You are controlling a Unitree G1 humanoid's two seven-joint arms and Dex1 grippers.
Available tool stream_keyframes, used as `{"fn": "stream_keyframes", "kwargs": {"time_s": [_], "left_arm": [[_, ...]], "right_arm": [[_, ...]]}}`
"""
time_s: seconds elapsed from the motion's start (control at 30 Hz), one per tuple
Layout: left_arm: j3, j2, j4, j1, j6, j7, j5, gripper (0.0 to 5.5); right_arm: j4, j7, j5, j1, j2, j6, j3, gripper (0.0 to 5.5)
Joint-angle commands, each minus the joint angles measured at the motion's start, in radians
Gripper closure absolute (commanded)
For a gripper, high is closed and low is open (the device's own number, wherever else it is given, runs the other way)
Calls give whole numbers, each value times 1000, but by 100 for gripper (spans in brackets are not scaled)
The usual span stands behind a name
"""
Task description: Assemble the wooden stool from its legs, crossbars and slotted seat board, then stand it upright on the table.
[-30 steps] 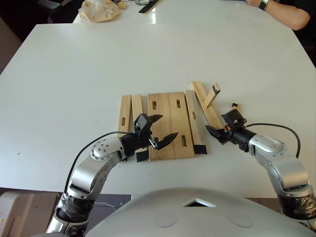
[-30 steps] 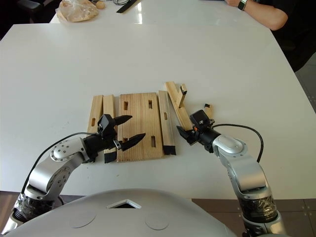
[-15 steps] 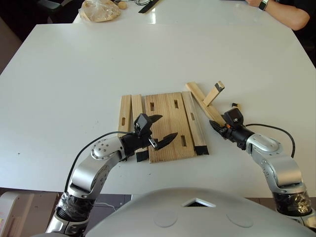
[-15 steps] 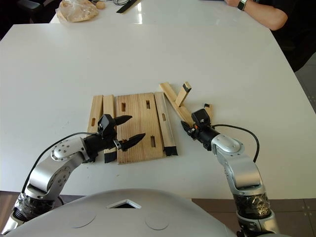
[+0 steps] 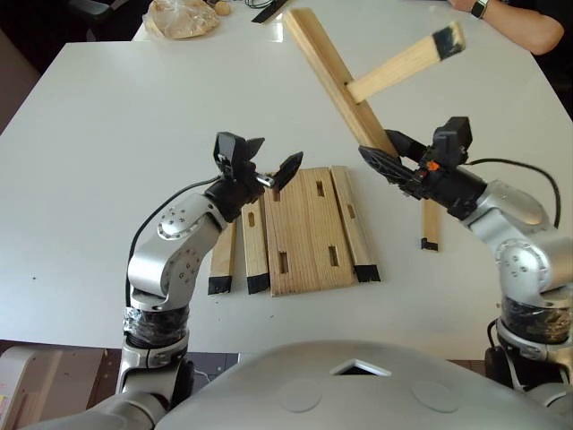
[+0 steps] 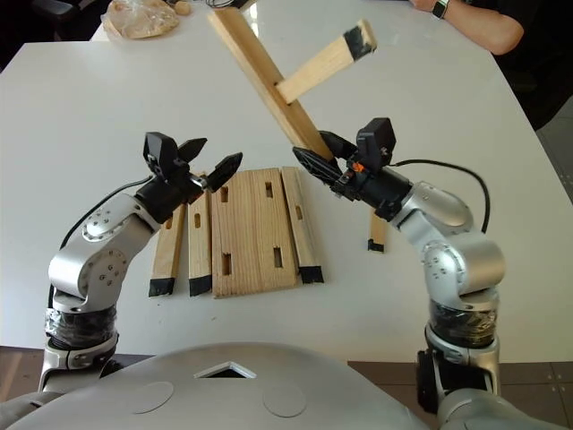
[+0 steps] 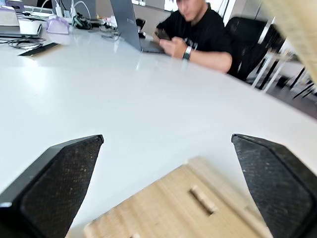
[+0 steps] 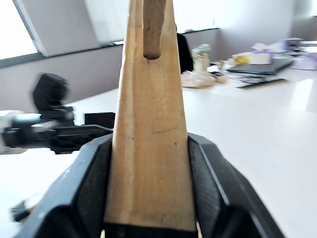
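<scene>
**Right end effector (image 5: 376, 146) grips a long stool leg up in the air**

The big white counter (image 5: 107, 134) holds the flat seat board (image 5: 304, 228), with loose legs (image 5: 254, 246) lying right beside it. The lifted leg (image 5: 333, 70) has a crossbar (image 5: 403, 61) stuck in it, and it is pinched tight at its bottom end. Left end effector (image 5: 279, 150) hangs wide open and empty over the board's far edge. The wood looks hard, stiff and light, but smooth. Held so low, the leg may wobble, so a grip nearer the middle seems safer.
</scene>
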Motion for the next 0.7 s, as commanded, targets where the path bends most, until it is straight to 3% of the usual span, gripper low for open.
{"fn": "stream_keyframes", "kwargs": {"time_s": [0.03,0.13,0.27,0.7], "left_arm": [[95,3,-98,-29,93,-80,-375,135],[132,55,-126,-49,127,-100,-560,151],[121,128,-175,-54,125,-153,-613,151],[56,190,-144,-127,100,-173,-611,151]], "right_arm": [[-2,135,268,-97,-123,112,-91,343],[36,182,405,-153,-185,177,-116,343],[116,211,462,-200,-227,213,-100,343],[173,482,290,-155,-342,139,46,343]]}}
